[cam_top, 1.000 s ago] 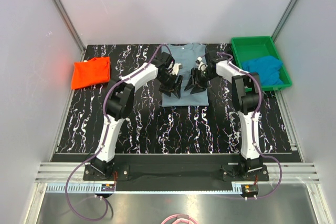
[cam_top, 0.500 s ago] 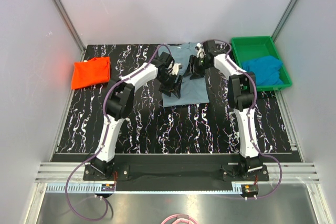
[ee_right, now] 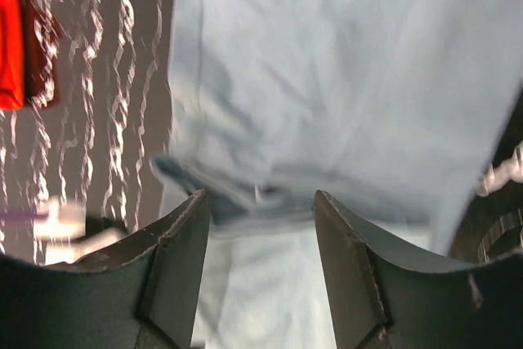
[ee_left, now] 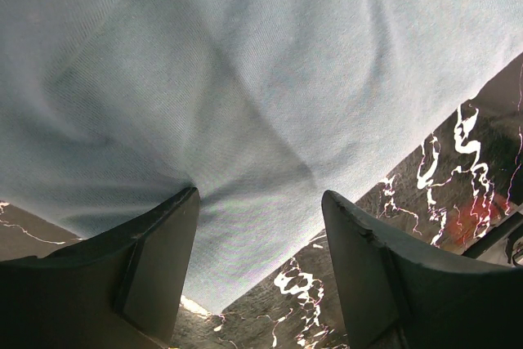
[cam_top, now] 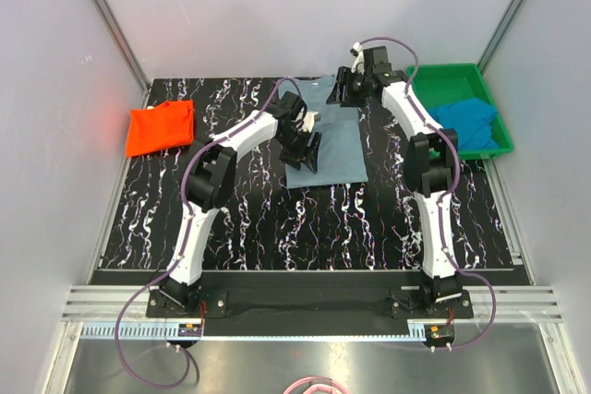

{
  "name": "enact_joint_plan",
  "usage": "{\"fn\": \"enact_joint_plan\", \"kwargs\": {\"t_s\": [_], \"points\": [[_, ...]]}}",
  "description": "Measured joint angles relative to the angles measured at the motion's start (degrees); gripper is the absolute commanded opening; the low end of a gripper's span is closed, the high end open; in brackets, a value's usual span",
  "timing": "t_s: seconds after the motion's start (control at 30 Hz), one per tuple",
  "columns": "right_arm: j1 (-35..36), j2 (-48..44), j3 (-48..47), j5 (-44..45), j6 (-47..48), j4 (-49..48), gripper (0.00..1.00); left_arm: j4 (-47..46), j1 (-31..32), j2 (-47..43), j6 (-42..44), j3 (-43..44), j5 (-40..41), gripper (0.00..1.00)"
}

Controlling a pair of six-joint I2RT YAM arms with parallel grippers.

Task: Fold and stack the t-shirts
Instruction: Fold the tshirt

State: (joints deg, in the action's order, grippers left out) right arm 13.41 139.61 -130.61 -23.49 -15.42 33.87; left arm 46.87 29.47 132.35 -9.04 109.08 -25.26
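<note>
Around: green tray (cam_top: 443,74) at right rear holds the bright blue shirt (cam_top: 462,123); orange-red shirt (cam_top: 161,126) lies far left on the table (cam_top: 277,219).
Grey-blue shirt (cam_top: 332,149): folded narrow, flat, centre rear.
Left gripper (cam_top: 307,149): jaws apart, low over its left edge.
Right gripper (cam_top: 344,91): jaws apart, empty.
Change: right gripper has risen from the shirt's middle to its far end.

right pincer (cam_top: 343,89) | moved from grey-blue t-shirt (cam_top: 337,149) middle to its far edge, raised | jaws wider
</note>
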Motion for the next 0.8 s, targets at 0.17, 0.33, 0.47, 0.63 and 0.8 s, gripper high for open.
{"fn": "enact_joint_plan", "kwargs": {"t_s": [0.17, 0.33, 0.47, 0.63, 0.8], "points": [[-0.98, -9.29, 12.02, 0.85, 1.03, 1.92, 0.60, 1.33, 0.22, -0.35, 1.16, 0.74, 1.79, 0.99], [-5.40, -19.91, 25.88, -0.13, 1.33, 3.61, 0.57, 3.26, 0.13, -3.54, 1.27, 1.05, 4.13, 0.99], [-9.49, -25.53, 36.00, -1.60, 1.53, 4.28, 0.56, 2.84, -1.14, -8.48, 1.07, -1.46, 3.96, 0.99], [-9.29, -27.58, 46.90, -6.23, 0.94, 3.89, 0.54, 2.86, -2.99, -12.13, 0.00, -7.80, 3.58, 0.91], [-8.57, -27.56, 52.17, -10.14, 0.22, 4.11, 0.53, 3.54, -4.22, -10.82, -1.55, -11.91, 3.10, 0.83]]}}
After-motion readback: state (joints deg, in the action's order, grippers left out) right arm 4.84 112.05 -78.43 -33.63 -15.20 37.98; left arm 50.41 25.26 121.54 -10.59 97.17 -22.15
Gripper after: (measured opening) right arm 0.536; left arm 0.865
